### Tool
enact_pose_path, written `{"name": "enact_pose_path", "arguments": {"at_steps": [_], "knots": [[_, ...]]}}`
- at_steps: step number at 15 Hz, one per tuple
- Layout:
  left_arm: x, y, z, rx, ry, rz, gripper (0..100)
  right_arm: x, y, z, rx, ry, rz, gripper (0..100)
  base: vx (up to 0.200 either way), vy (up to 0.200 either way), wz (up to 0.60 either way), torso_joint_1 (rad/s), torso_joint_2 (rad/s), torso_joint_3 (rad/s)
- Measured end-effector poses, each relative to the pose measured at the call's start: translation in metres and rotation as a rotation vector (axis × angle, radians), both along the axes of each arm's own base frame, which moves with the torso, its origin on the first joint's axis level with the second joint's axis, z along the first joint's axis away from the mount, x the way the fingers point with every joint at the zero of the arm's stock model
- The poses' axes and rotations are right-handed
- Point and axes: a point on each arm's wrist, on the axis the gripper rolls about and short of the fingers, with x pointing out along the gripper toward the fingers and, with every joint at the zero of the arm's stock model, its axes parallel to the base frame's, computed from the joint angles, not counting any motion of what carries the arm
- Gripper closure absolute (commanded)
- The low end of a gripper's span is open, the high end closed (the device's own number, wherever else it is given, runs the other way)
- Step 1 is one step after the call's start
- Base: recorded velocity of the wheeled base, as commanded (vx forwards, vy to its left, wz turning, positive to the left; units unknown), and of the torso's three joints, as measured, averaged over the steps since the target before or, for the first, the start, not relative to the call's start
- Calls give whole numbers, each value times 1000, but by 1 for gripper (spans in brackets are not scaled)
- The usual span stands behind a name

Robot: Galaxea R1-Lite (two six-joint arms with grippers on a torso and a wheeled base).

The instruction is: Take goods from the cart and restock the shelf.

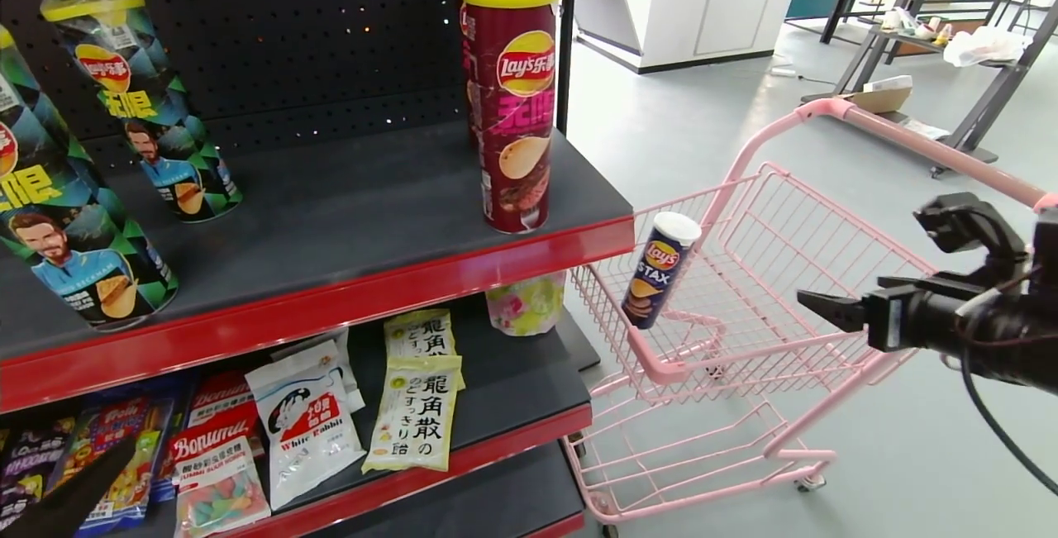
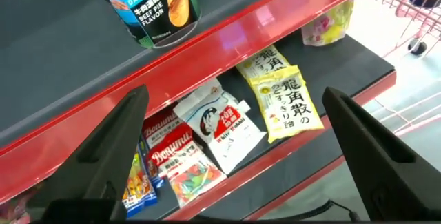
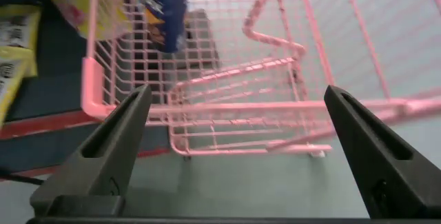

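A dark blue chip can (image 1: 659, 271) with a white lid leans in the near-shelf corner of the pink cart (image 1: 748, 159), and shows as the blue can (image 3: 165, 10) behind the cart's wire wall (image 3: 227, 105). My right gripper (image 1: 818, 307) hovers over the cart's right side, a good way from the can, open and holding nothing (image 3: 238, 91). My left gripper (image 2: 234, 93) is open and holding nothing, low in front of the lower shelf (image 2: 331, 124). On the upper shelf (image 1: 347, 207) stand a red can (image 1: 512, 108) and green cans (image 1: 157, 108).
Candy bags (image 1: 417, 406) and snack packs (image 1: 219, 472) lie on the lower shelf. A pastel bag (image 1: 526, 304) sits at that shelf's right end beside the cart. Bare board lies between the green and red cans. Open floor stretches behind the cart, with tables (image 1: 950, 34) far back.
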Motion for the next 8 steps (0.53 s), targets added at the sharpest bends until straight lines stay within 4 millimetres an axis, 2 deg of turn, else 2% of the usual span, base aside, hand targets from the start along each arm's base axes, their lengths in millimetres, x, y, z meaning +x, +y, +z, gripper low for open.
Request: {"name": "enact_pose_path", "arguments": {"at_steps": [4,6,8], "knots": [[8,-3,5,-36,23,-76,0,53,15,-32,104,-46,217,0,0,0,0,0,0,0],[13,-4,8,-39,32,-81,0,74,19,-50,131,-24,258,0,0,0,0,0,0,0],[17,-5,10,-37,43,-80,0,96,23,-58,151,-24,294,0,0,0,0,0,0,0]]}}
